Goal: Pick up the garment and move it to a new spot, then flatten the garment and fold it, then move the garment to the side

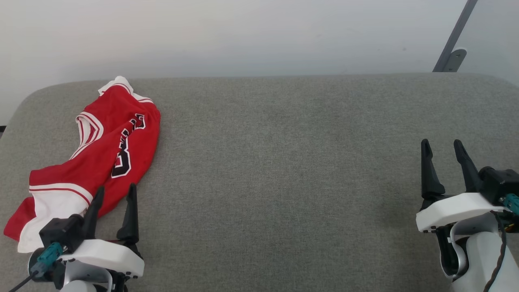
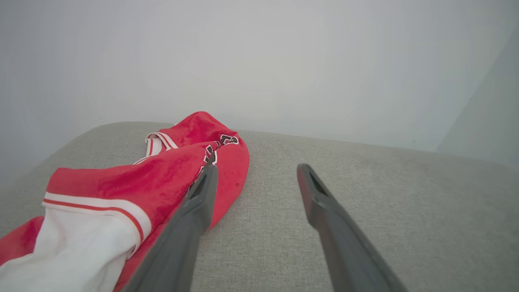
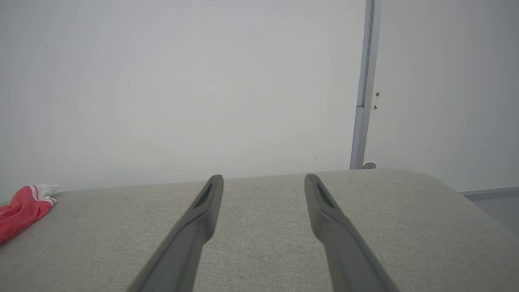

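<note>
Crumpled garment (image 1: 117, 134) by the left claw (image 1: 116, 187); both claws gape wide, holding nothing.
The red jersey lies bunched in soft folds on the grey woven, round-cornered worktop (image 1: 284, 162), ahead and left of the tapered, dark left claw, its white striped-trim sleeve nearest; the right claw (image 1: 441, 142) hovers well apart from it.
</note>
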`<state>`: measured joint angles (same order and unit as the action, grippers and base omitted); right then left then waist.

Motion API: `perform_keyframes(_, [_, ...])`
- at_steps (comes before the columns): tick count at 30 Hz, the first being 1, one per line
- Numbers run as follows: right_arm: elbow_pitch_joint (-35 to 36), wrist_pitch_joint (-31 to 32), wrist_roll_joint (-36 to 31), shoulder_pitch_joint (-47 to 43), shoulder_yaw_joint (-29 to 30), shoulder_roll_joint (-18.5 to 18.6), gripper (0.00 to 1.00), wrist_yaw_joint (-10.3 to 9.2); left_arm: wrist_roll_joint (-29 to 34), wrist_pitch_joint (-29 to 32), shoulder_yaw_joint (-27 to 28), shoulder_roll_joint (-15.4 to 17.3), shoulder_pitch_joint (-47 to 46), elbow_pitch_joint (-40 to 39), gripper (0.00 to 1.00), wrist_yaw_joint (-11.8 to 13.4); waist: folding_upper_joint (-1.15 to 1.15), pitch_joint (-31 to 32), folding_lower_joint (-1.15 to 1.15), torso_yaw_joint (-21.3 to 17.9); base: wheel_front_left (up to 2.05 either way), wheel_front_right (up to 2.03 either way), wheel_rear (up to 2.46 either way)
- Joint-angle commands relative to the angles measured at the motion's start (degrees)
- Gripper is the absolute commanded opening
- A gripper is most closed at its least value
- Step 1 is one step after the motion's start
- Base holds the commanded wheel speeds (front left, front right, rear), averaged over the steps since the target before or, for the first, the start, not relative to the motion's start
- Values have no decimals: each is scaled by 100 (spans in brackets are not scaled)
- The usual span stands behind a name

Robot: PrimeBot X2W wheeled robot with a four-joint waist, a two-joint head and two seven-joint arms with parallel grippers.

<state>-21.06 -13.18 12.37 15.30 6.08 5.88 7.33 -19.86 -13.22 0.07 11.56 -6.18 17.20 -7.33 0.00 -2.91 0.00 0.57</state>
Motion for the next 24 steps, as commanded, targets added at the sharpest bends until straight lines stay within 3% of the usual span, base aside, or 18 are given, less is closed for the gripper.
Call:
perform_keyframes(1, [-20, -59, -71, 79, 11, 11, 100, 26, 56, -52, -34, 55, -85, -25, 100, -23, 0, -11, 0, 7, 0, 0, 0])
perform_keyframes(12, [-7, -172, -398, 147, -10, -8, 100, 28, 431, -162, -107, 113, -251, 19, 100, -20, 0, -147, 0, 326, 0, 0, 0])
perform_keyframes(24, [-209, -209, -373, 214, -729, -131, 100, 28, 936, -197, 538, -348, -69, 115, 100, -10, 0, -103, 0, 1650, 0, 0, 0])
